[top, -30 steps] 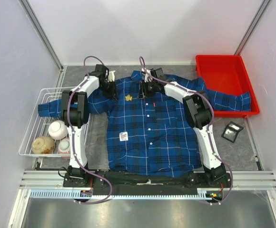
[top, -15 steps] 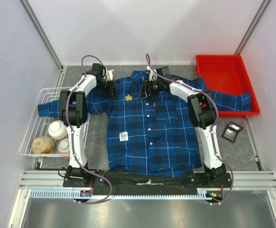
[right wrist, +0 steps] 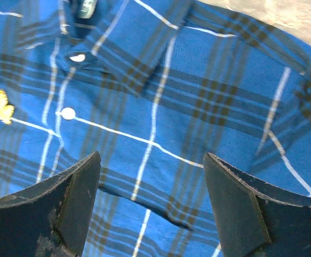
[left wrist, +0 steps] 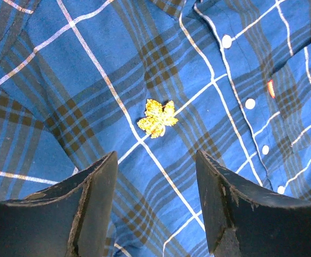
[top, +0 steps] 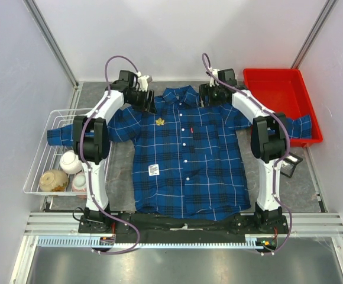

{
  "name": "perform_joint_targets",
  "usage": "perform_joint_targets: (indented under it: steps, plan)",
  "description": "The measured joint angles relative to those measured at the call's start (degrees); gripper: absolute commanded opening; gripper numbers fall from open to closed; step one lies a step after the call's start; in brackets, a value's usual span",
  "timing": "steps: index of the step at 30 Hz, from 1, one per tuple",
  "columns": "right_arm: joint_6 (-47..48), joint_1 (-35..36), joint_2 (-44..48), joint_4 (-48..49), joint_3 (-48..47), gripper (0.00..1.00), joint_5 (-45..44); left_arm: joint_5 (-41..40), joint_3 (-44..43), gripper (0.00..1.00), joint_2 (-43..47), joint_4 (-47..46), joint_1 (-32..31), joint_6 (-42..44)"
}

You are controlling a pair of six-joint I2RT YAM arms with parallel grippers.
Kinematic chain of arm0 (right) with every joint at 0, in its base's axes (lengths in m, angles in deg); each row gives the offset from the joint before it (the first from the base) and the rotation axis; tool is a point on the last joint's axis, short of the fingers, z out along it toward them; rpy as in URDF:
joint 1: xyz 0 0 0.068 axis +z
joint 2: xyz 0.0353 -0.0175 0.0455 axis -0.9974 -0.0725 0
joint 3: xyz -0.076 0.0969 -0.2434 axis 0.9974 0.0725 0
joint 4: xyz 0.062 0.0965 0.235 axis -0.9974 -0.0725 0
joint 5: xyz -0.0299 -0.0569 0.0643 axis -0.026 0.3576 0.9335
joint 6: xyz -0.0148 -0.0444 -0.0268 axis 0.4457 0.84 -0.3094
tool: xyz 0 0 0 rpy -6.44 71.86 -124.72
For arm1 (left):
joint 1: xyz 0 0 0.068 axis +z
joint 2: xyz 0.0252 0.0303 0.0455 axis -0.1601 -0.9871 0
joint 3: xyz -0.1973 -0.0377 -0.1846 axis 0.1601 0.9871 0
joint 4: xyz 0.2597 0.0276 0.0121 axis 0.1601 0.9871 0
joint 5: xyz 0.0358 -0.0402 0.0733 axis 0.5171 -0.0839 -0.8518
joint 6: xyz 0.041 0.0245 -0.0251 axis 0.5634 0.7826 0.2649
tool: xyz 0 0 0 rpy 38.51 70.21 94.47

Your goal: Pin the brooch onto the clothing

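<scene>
My left gripper (top: 143, 98) hangs over the shoulder of the plaid shirt (top: 189, 165) with its jaws spread and nothing between them; my right gripper (top: 210, 94) hovers by the collar (top: 180, 93) on the other side, spread wide and empty too. The gold maple-leaf brooch (top: 159, 122) lies on the chest panel on my left of the row of white buttons (left wrist: 250, 103), just below the collar, touching the cloth and clear of both grippers.

I judge the pinning done or nearly so, though I cannot tell from here whether the pin behind the leaf has caught the fabric; the leaf lies flat, which is a good sign. To finish well I should lift both grippers straight up before swinging them home, so no fingertip snags a fold and drags the shirt; the left one matters most, since the brooch sits just ahead of its fingers (left wrist: 99, 182). I should keep the jaws apart on the way out; closing low could pinch cloth and pull the brooch askew.
</scene>
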Motion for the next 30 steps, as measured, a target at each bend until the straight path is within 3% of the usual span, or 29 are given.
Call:
perform_joint_targets:
  steps: [10, 19, 30]
  plan:
    - [2.9, -0.6, -4.4, -2.9, 0.0, 0.85, -6.6, -5.5, -5.1, 0.59, -9.6, 0.7, 0.4, -0.8]
    - [4.9, -1.1, -8.0, -3.1, -2.8, 0.86, -11.0, -5.9, -16.2, 0.58, -16.4, 4.6, 1.6, -3.0]
    - [5.7, -1.5, -12.0, -3.1, -9.3, 0.91, -12.2, -2.3, -24.2, 0.64, -21.1, 6.4, 3.1, -3.3]
